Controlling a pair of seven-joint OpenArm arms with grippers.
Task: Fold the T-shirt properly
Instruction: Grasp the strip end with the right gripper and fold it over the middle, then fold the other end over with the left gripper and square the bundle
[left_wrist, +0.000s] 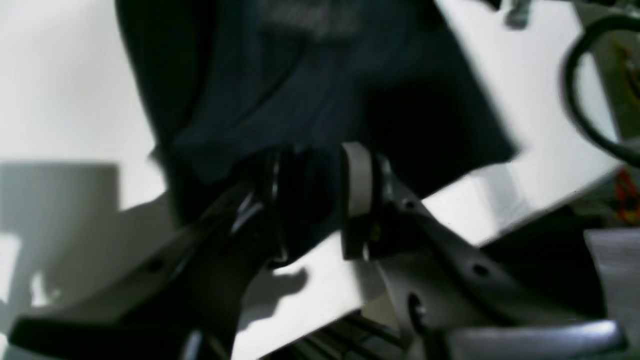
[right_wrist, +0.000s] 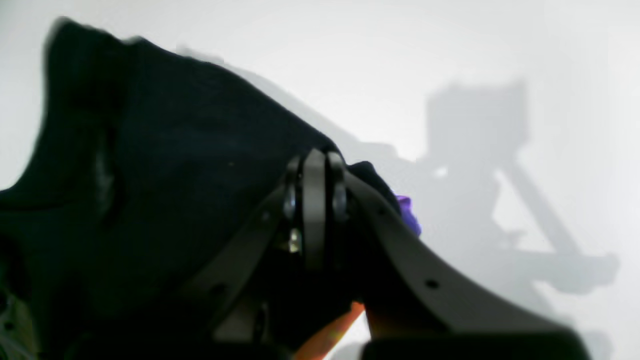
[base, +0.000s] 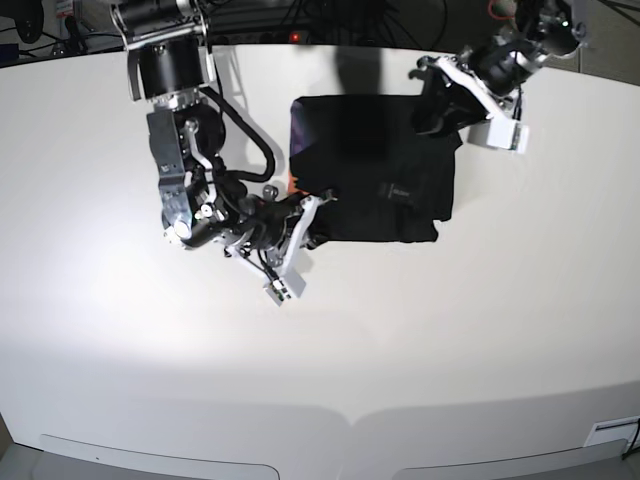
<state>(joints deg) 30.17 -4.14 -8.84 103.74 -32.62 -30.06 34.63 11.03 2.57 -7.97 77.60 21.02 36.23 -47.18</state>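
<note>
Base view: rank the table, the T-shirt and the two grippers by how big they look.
1. Table, by far the largest.
2. T-shirt.
3. Right gripper and left gripper: they look about alike, both partly dark against the cloth, so I won't rank them.

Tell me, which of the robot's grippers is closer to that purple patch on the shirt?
The right gripper. It is clamped on the T-shirt right beside the purple patch. The left gripper is part open above the shirt.

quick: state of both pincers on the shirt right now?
Left pincer: gap between its pads, black T-shirt cloth below it; nothing gripped.
Right pincer: shut on the T-shirt's edge.
</note>
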